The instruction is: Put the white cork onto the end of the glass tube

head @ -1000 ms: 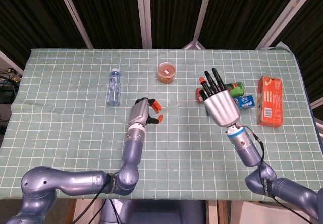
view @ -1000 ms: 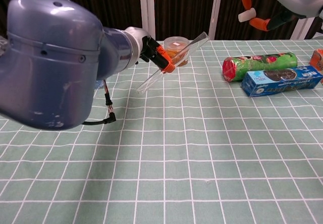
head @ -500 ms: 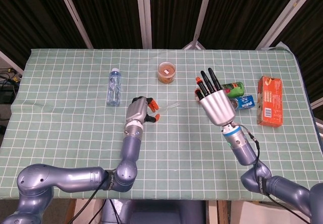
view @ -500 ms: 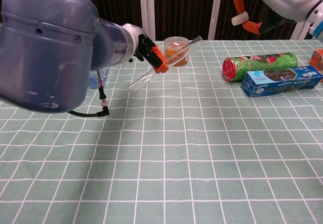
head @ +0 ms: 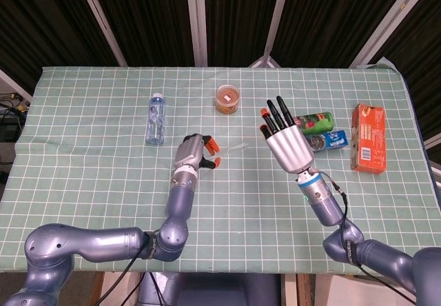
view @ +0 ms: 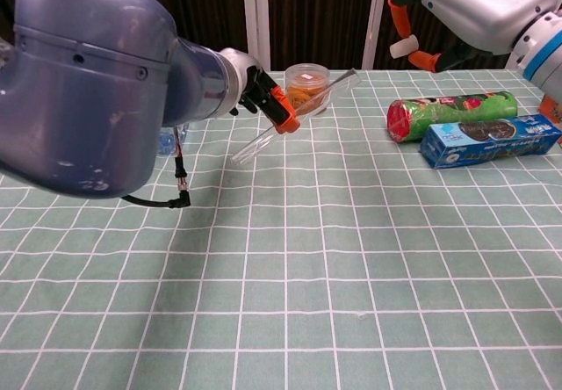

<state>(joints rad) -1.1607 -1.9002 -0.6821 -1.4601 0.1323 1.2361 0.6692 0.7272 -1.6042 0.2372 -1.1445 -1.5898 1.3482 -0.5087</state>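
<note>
My left hand (head: 192,153) (view: 255,93) pinches a clear glass tube (view: 294,114) near its lower part. The tube slants up to the right above the table, and its upper end (view: 351,75) sits near the plastic cup. In the head view the glass tube (head: 234,146) shows only faintly beside the orange fingertips. My right hand (head: 284,140) (view: 457,8) hovers to the right of the tube's end and pinches the small white cork (view: 403,46) between orange-tipped fingers. Cork and tube end are apart.
A clear plastic cup (head: 227,99) (view: 306,86) with orange contents stands behind the tube. A green can (view: 450,114) and a blue box (view: 488,140) lie at the right, an orange carton (head: 368,138) further right. A water bottle (head: 156,119) lies at the left.
My right hand has moved left with the cork, closer to the tube's upper end. The left hand shifted slightly, still holding the tube aslant.
</note>
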